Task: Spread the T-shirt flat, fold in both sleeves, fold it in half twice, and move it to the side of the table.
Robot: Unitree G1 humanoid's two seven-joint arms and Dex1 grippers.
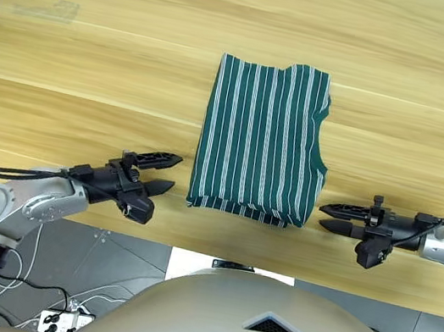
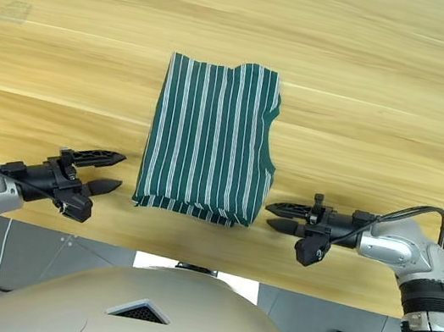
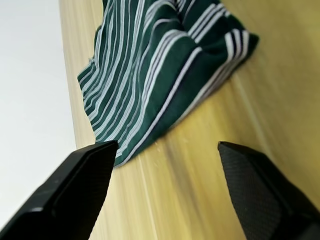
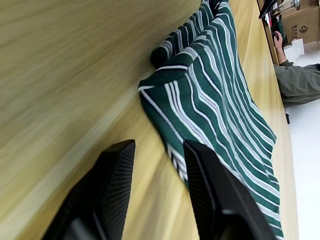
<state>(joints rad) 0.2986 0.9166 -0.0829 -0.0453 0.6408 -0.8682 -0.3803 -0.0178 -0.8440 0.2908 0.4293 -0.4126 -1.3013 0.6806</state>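
Unfolding risk: left pincer (image 1: 171, 172), partly open, and right pincer (image 1: 323, 215), narrowly parted, both empty, tugging unevenly could undo the folded green-striped T-shirt (image 1: 263, 139).

Pale wooden table (image 1: 93, 66) stands over grey tiled floor (image 1: 133, 258).

Free table (image 1: 93, 66) flanks the T-shirt (image 1: 263, 139) — both sides

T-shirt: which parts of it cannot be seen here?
- Lower layers of the T-shirt: hidden under its top layer, eye views.
- Its far end: cut off by the frame, left wrist view.
- Its near corner: partly behind a finger of the right gripper, right wrist view.
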